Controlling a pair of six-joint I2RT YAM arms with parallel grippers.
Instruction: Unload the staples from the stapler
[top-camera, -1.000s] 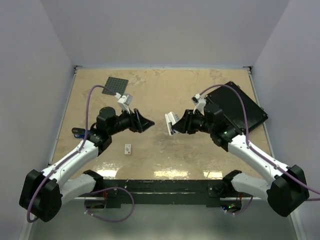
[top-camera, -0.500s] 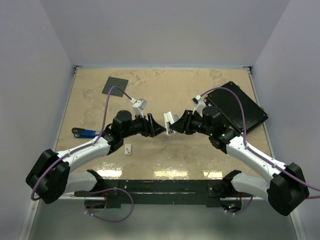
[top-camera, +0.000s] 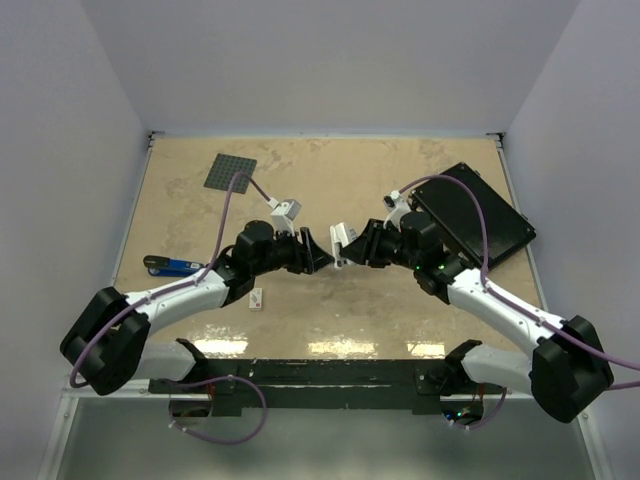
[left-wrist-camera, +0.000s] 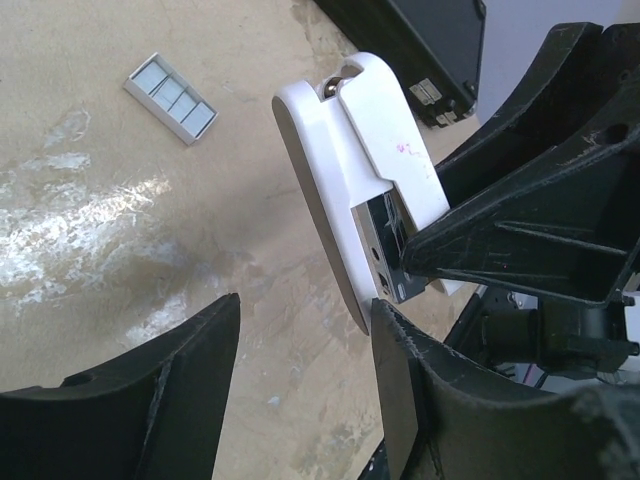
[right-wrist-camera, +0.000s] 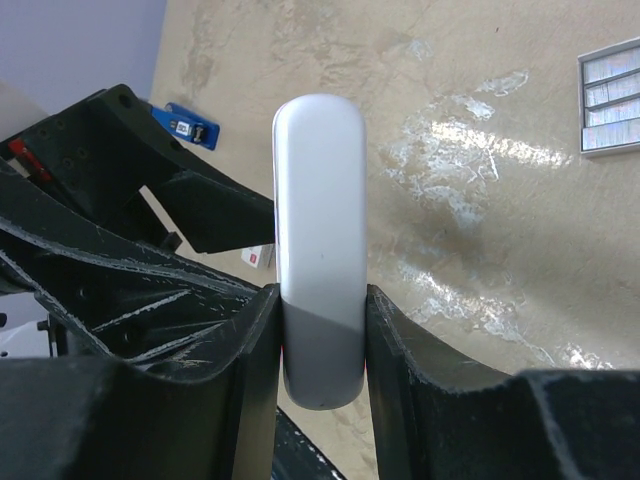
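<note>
The blue and black stapler (top-camera: 172, 266) lies flat near the table's left edge, apart from both grippers; the right wrist view shows the stapler (right-wrist-camera: 185, 125) far behind. Staples show in both wrist views. My right gripper (top-camera: 347, 250) is shut on a white bar-shaped tool (top-camera: 340, 240), which stands up between the jaws above mid-table. The tool (left-wrist-camera: 340, 170) has hinged white shells and a dark metal piece inside. My left gripper (top-camera: 322, 258) faces it, open. In the left wrist view, one fingertip (left-wrist-camera: 392, 330) sits right at the tool's lower end, and nothing lies between the jaws.
A flat black box (top-camera: 475, 215) lies at the right, behind the right arm. A dark grey studded plate (top-camera: 230, 170) sits at the far left. A small white block (top-camera: 257, 297) rests near the left forearm. Walls close the table in on three sides.
My left arm has swung right, from mid-left of the table up to the held white tool. The right gripper has stayed nearly still with the tool. The stapler has not moved.
</note>
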